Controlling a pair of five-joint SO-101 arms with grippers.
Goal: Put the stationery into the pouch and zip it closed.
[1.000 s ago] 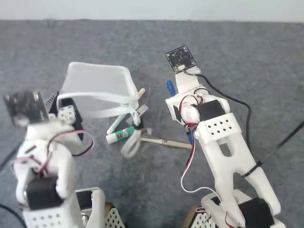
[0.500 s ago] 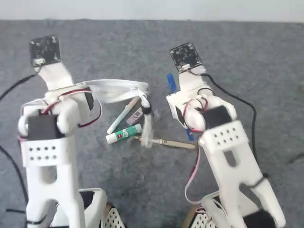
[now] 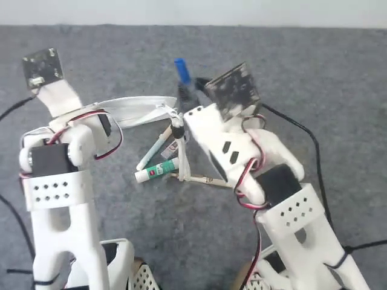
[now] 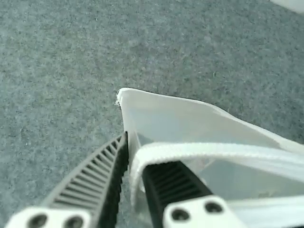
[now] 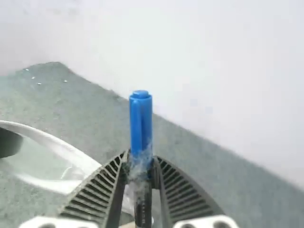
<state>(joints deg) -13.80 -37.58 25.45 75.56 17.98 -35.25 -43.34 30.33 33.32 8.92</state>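
Observation:
My left gripper (image 4: 134, 159) is shut on the rim of the translucent white pouch (image 4: 199, 123), near one corner of its zip edge. From above, the pouch (image 3: 142, 111) hangs above the grey carpet between the two arms. The right gripper (image 5: 141, 167) is shut on a blue pen (image 5: 141, 118) that stands upright above the jaws. In the high view the blue pen (image 3: 181, 69) is raised just past the pouch's right end, with the right gripper (image 3: 185, 95) below it. A green-and-white marker (image 3: 157, 171), a teal pen (image 3: 153, 149) and a wooden pencil (image 3: 208, 180) lie on the carpet.
A white strap (image 3: 180, 158) hangs from the pouch's right end over the loose stationery. A small grey piece (image 3: 173, 146) lies beside the teal pen. Grey carpet (image 3: 314, 78) covers the table; a black cable (image 3: 317, 157) runs along the right arm.
The right arm lifted the blue pen off the carpet and swung it left toward the pouch's right end. The left arm turned the pouch from flat to upright.

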